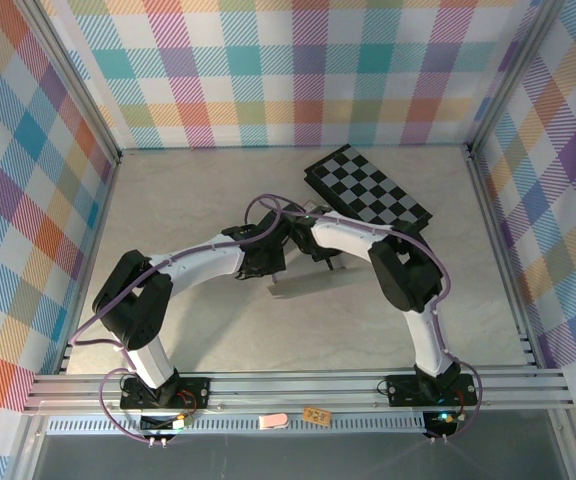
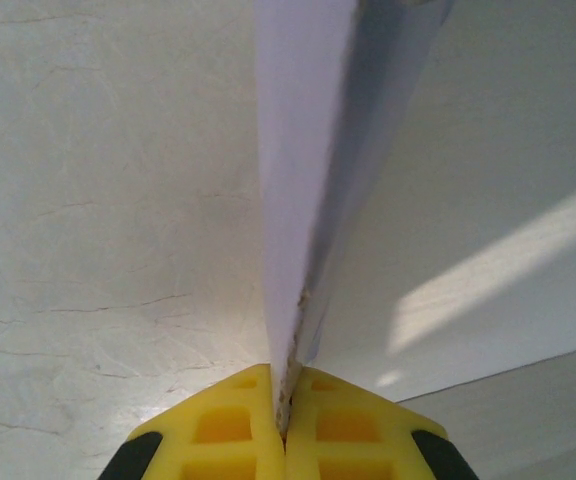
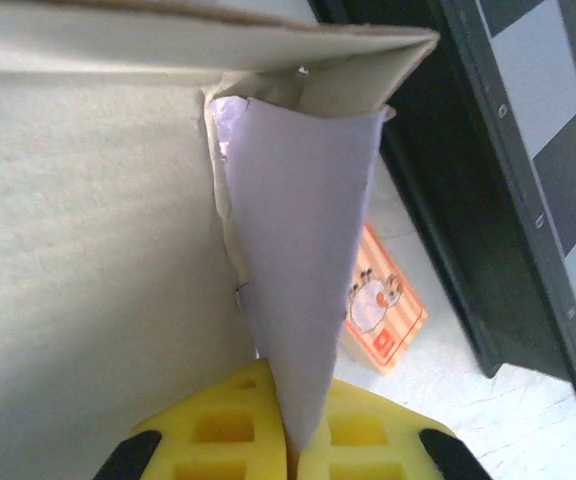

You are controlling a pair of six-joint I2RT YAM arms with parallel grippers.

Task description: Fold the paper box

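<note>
Edges of paper box (image 2: 298, 150) clamped in left pincer (image 2: 285, 410) and right pincer (image 3: 293, 445), checkerboard (image 1: 373, 185) near, table (image 1: 168, 220) open leftward

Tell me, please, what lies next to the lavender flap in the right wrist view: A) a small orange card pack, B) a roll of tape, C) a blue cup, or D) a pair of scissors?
A: a small orange card pack with a cartoon figure shows between the lavender flap of the paper box and the checkerboard.
</note>
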